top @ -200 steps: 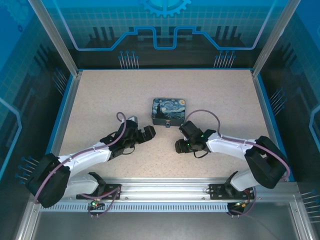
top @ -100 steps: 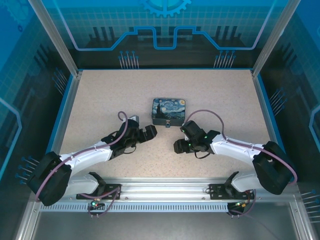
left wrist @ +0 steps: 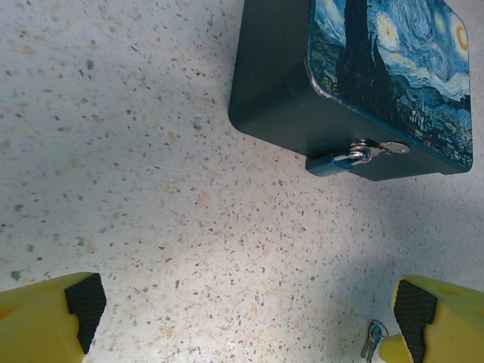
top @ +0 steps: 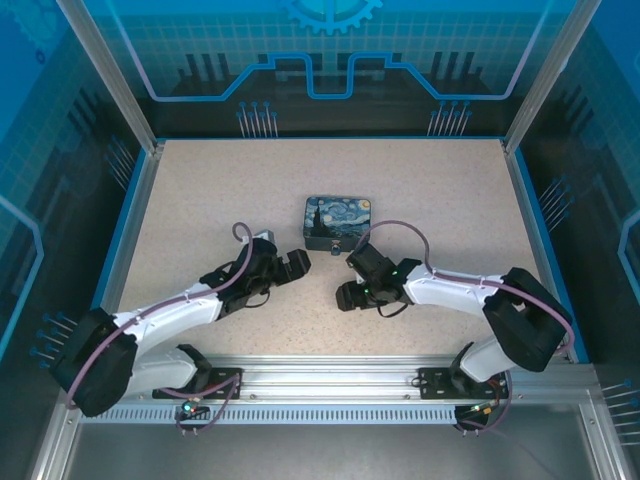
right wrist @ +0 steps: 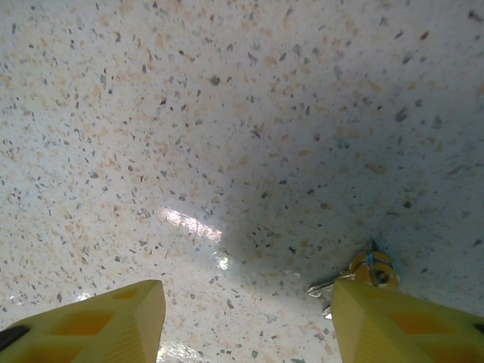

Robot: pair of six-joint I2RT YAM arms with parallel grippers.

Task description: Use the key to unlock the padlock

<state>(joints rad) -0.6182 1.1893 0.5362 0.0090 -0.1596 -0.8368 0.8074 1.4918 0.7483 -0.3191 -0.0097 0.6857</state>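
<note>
The tiny teal padlock (left wrist: 335,161) hangs by its silvery shackle from the hasp on the front of the Starry Night tin (left wrist: 393,60). In the top view it is a small speck (top: 336,248) at the tin's (top: 338,221) near edge. The small key (right wrist: 366,271) lies flat on the table on a ring, partly tucked behind my right gripper's (right wrist: 246,325) right-hand finger. That gripper is open just above the table with bare table between its fingers. The key (left wrist: 372,340) also lies beside the right finger of my open, empty left gripper (left wrist: 246,321).
The speckled table (top: 200,200) has free room to the left, right and behind the tin. Blue-rimmed enclosure walls (top: 135,200) border it. Both grippers (top: 293,264) (top: 344,296) sit close together in front of the tin.
My right gripper has slid left and a little nearer over the table, ending by the key. The left arm has barely moved.
</note>
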